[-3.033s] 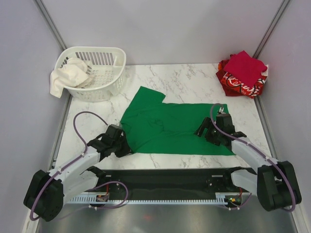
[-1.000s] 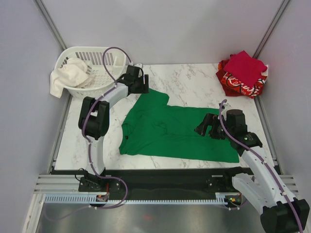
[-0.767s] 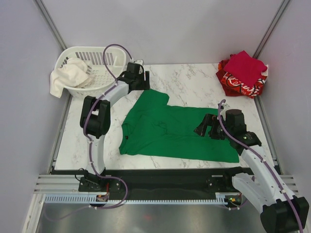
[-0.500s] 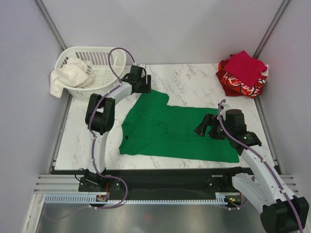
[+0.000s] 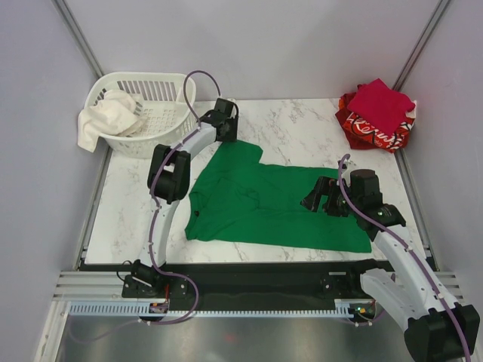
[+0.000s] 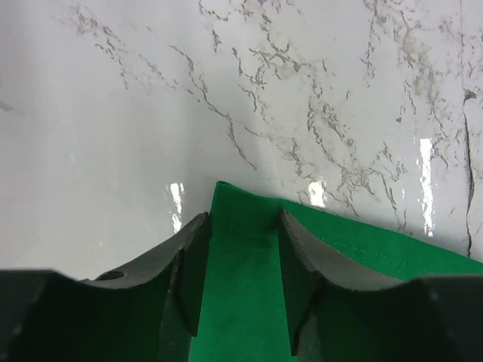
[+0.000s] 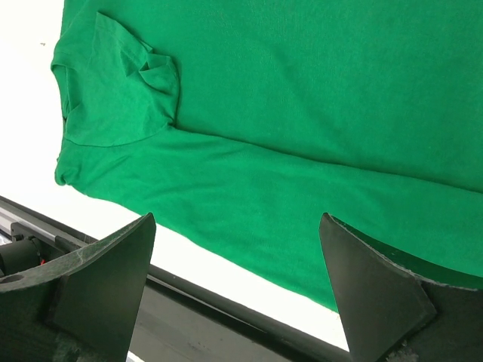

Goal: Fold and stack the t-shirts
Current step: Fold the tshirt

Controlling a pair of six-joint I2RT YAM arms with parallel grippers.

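White print on red shirt (image 5: 373, 137) seen, unreadable. Green shirt (image 5: 264, 200) corner straddled by partly open left tool (image 6: 243, 226), not pinched. Right tool (image 7: 235, 222) held wide over it.

Green tee (image 5: 264, 200) flat; red tees (image 5: 379, 111) piled.

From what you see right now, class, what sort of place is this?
Likely a robot test cell staged for laundry: grey walls, arms bolted to a marble-look table, a white basket, and a green t-shirt spread out.
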